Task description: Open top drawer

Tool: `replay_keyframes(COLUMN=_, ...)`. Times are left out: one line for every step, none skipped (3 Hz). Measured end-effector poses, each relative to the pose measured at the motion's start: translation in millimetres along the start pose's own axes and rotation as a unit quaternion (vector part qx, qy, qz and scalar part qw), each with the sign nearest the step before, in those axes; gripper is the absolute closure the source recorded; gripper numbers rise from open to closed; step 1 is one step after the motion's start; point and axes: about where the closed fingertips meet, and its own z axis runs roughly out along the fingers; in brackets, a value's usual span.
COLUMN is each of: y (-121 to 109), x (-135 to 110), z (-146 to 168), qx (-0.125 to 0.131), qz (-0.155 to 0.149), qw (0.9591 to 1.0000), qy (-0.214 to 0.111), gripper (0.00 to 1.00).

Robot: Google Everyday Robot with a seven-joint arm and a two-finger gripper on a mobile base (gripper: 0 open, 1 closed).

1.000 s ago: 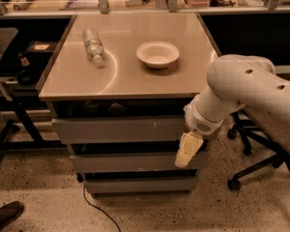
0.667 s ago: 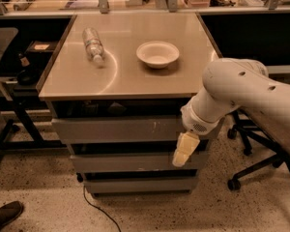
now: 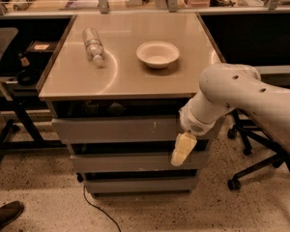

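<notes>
Hanging off a smooth white rounded arm (image 3: 241, 98), the cream-coloured claw (image 3: 182, 150) points down in front of the right end of the drawer stack. Can't tell from this angle whether it's spread or pressed together; it reads as one pale tapered wedge.

Flat grey handle-less top drawer (image 3: 116, 129): widest of three, matte front panel with small white scuffs right of centre. It sits directly under the table (image 3: 77, 83), with a dark gap between. Front looks flush with the stack.

Claw vs drawer: the claw's upper part overlaps the drawer's lower right edge, and its tip drops across the dark slot onto the narrower grey middle drawer (image 3: 125, 162). Contact or not, can't tell. Narrowest grey bottom drawer (image 3: 135, 184) is below the claw.

The table has a beige, glossy, square top. On it are a clear plastic bottle (image 3: 94, 44) lying on its side and a shallow round white bowl (image 3: 157, 53), well apart. Speckled terrazzo floor (image 3: 193, 211), thin black cable (image 3: 95, 210) trailing out from under the stack.
</notes>
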Motion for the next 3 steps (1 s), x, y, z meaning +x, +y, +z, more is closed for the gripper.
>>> replay_keyframes(y=-7, x=2, z=12, qx=-0.001, qz=-0.001, qw=1.0, qy=-0.001, gripper=0.0)
replay_keyframes(y=-16, x=3, z=21, qx=0.001, qz=-0.004, qw=1.0, qy=-0.001, gripper=0.0)
replay_keyframes(y=-24, x=4, z=28, qx=0.004, qz=-0.01, qw=0.9999, qy=-0.001, gripper=0.0)
